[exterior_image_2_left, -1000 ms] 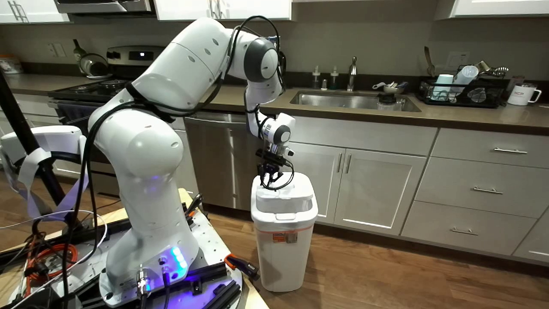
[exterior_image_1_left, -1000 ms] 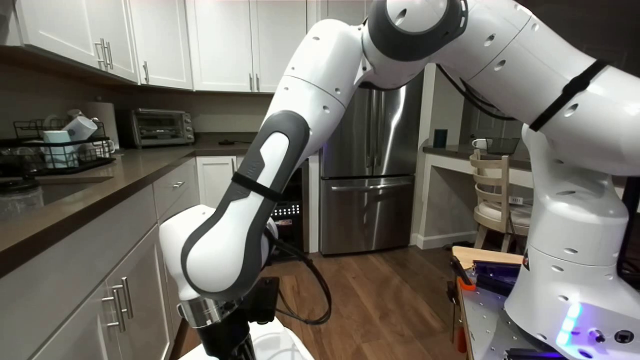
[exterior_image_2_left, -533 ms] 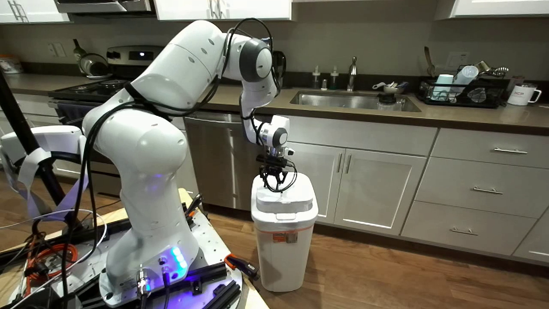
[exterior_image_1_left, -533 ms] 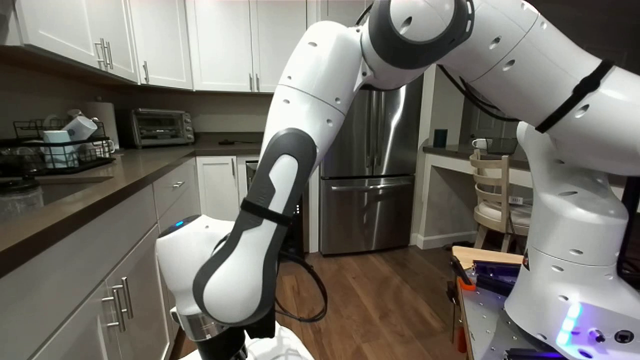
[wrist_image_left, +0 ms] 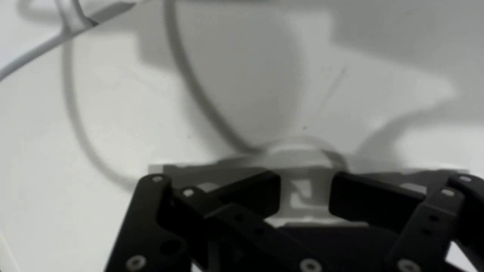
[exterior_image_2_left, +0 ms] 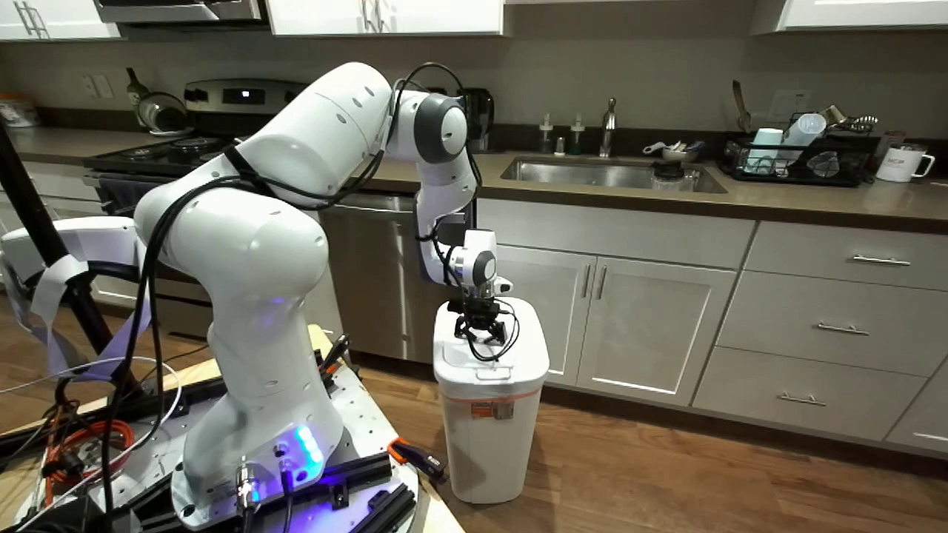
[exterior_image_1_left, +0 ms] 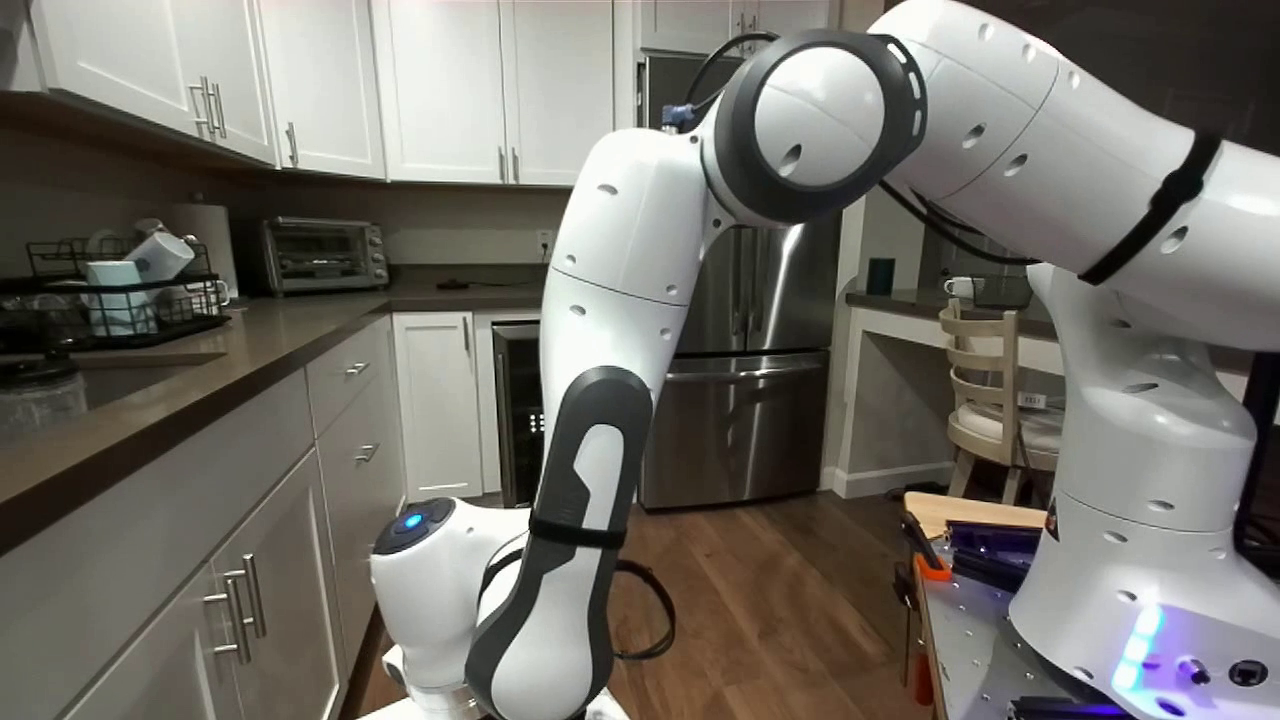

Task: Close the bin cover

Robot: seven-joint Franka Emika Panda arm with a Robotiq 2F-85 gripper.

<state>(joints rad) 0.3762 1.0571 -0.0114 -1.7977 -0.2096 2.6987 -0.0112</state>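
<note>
No text legible, orange label (exterior_image_2_left: 483, 409) on white bin (exterior_image_2_left: 489, 460), dark print (exterior_image_2_left: 895, 166) on mug (exterior_image_2_left: 903, 155), both too small

White cabinets (exterior_image_1_left: 445, 95), silver refrigerator (exterior_image_1_left: 750, 420), brown plank floor (exterior_image_2_left: 689, 470)

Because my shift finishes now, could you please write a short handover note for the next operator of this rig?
Gripper: open, holding nothing, right at the bin cover; I cannot tell whether it is touching.
Bin: upright on the floor, near the white cabinets.
Done: the cover looks down, about flat over the bin's top.
Left: probably check that it is fully seated, press again if not, then raise the gripper clear.
</note>
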